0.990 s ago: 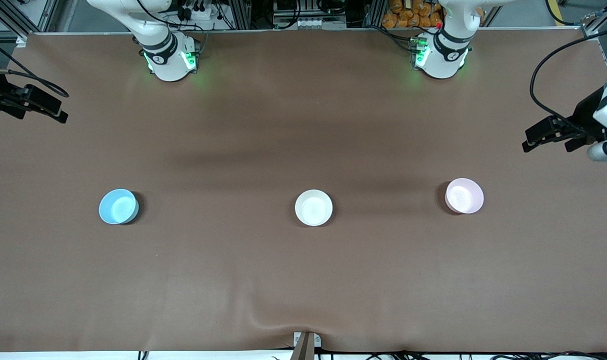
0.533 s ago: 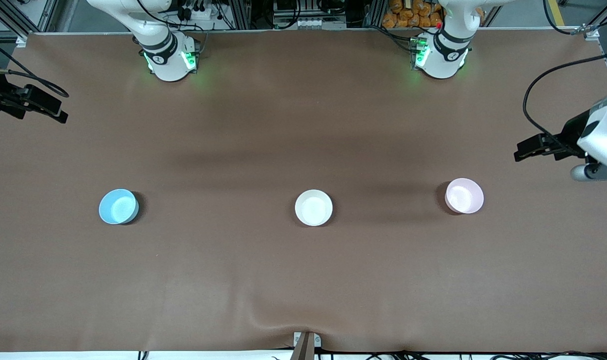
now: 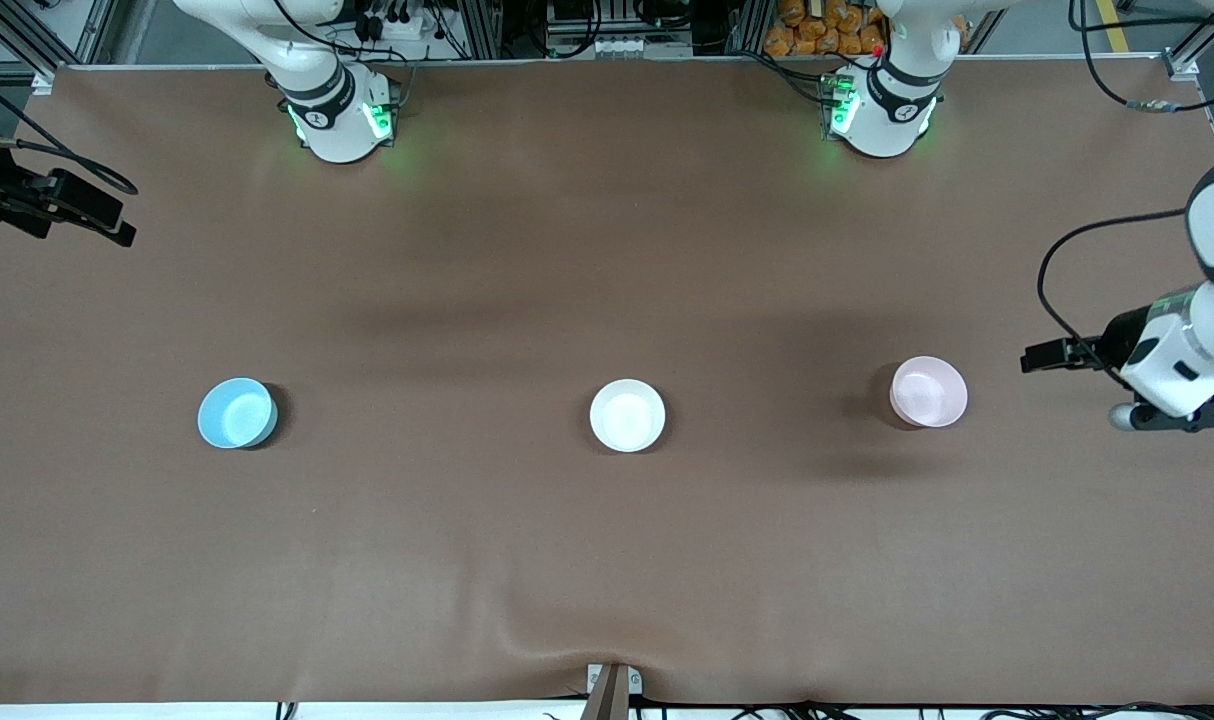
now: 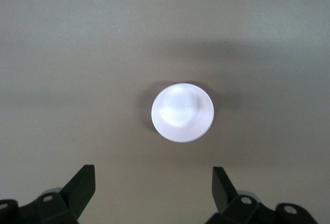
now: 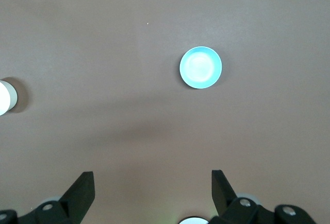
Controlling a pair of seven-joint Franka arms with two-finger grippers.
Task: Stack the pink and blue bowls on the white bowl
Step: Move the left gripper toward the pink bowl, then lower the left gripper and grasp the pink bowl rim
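Pink bowl [image 3: 928,391] sits on my brown tabletop [image 3: 607,550] toward the left arm's end, just beside my left end effector [image 4: 153,188], whose fingers are spread wide and empty. White bowl [image 3: 627,415] lies mid-table, blue bowl [image 3: 236,412] toward the right arm's end; my right end effector [image 5: 153,189] waits, spread wide.

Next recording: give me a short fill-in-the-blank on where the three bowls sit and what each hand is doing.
1. The bowl between the blue bowl and the pink bowl is ____.
2. The left hand, fingers apart, has the ____ bowl in its wrist view.
3. The right hand is open, high over the table, with the ____ bowl in its wrist view.
4. The number of bowls stacked so far is ____.

Missing words: white; pink; blue; zero
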